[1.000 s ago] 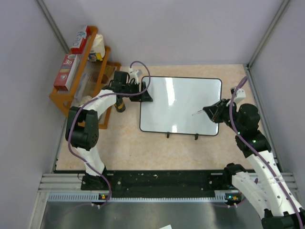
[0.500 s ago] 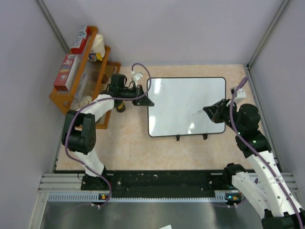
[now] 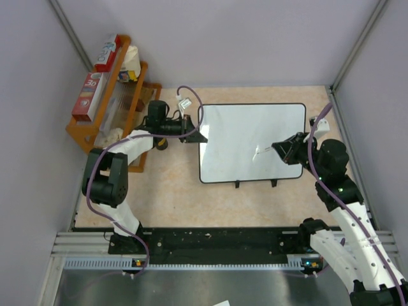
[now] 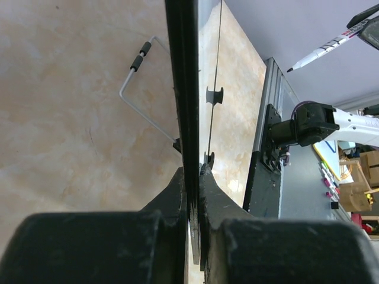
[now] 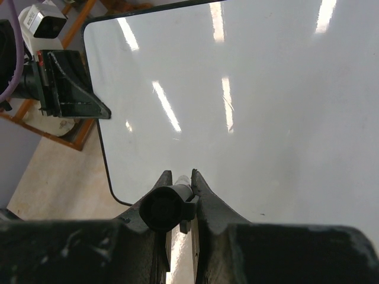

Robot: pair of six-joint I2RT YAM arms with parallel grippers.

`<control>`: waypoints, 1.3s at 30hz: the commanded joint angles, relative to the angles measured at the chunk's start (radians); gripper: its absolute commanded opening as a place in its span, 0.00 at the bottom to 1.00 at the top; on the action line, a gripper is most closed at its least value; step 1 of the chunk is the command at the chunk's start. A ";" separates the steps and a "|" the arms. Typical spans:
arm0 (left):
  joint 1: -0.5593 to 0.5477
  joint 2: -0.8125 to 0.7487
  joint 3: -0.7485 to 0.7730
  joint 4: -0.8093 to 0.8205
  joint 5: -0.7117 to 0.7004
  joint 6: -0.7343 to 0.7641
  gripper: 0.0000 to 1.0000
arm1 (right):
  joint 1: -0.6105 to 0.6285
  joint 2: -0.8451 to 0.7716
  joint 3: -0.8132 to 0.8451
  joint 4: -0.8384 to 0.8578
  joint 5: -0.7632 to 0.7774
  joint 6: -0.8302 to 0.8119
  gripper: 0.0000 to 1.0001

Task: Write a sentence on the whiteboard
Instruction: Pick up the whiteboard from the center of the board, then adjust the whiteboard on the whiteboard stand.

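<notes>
Moved: the whiteboard point(image 3: 242, 127) sits further toward my right side than a second ago. Most of that slide was over by the half-second picture, and since then it has barely crept.
Left gripper: my left gripper point(image 3: 193, 132) went along with the board. It is clamped on the left rim about halfway down, and the wrist view shows both fingers point(image 4: 177, 189) pressed flat against that rim.
Right gripper: my right gripper point(image 3: 280, 148) has hardly shifted. It is closed round the marker point(image 3: 264, 150), with the barrel wedged between the fingers.
Board position: it stands propped up on the table point(image 3: 172, 191), its long side running across from left to right, between my two grippers.
Key relation: the marker points leftward out of my right gripper, with its tip over the right part of the board. The free writing surface lies to the left of the tip. My right arm is the nearer to it, while the left only reaches the far edge.
Contact: in the left wrist view the tip looks apart from the board's face. From above I cannot tell.
Sentence: I can make out none yet, only streaks of glare.
Next, as I judge: bring the tip onto the face while my left grip holds the board steady.
</notes>
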 commanded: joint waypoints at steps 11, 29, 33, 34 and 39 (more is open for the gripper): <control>-0.042 0.078 -0.014 0.224 -0.026 0.042 0.00 | -0.005 -0.002 0.011 0.026 -0.020 -0.005 0.00; -0.044 0.056 -0.155 0.167 -0.108 0.143 0.00 | -0.005 -0.004 0.004 0.026 -0.025 -0.005 0.00; -0.044 0.052 -0.150 0.136 -0.118 0.169 0.00 | -0.007 -0.004 0.004 0.026 -0.028 -0.005 0.00; -0.042 0.047 -0.146 0.124 -0.119 0.172 0.00 | -0.007 -0.004 0.005 0.027 -0.028 -0.004 0.00; -0.038 0.039 -0.115 0.069 -0.121 0.214 0.00 | -0.004 -0.009 0.004 0.027 -0.028 -0.002 0.00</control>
